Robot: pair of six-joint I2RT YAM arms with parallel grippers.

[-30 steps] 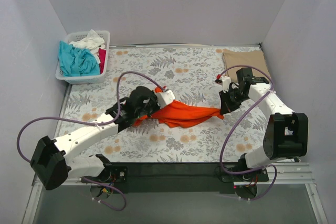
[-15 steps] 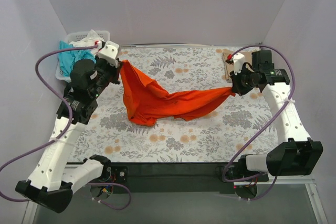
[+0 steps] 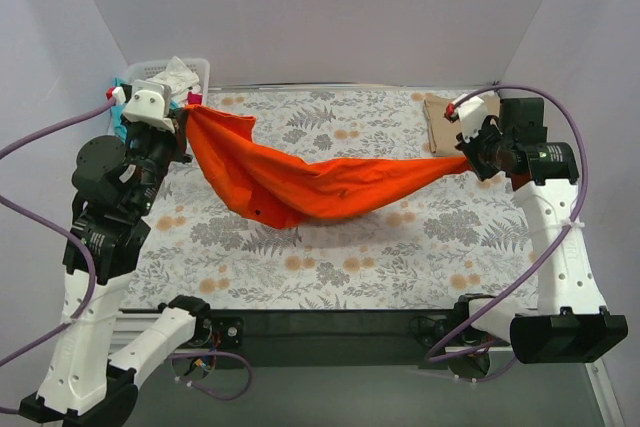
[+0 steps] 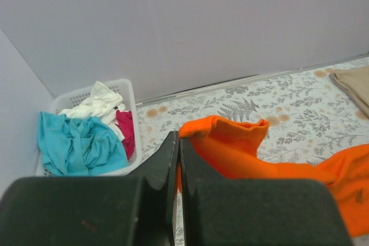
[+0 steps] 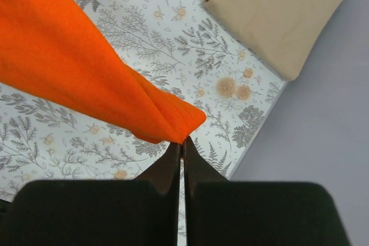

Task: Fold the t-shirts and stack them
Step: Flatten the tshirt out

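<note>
While left hand (image 3: pixel 186 113) and right hand (image 3: pixel 470 156) pinch it, orange t-shirt (image 3: pixel 300 187) sags.

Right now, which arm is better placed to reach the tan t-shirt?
Right, probably: the right gripper holds the orange t-shirt beside the tan t-shirt; the left gripper is far.

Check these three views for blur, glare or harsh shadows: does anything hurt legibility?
Top external: soft even light, no glare, the orange t-shirt sharp. Left wrist: the left fingers are a dark, soft-focus mass at the bottom; the basket beyond is clear. Right wrist: the right fingers likewise dark and soft, the tan t-shirt crisp.
</note>
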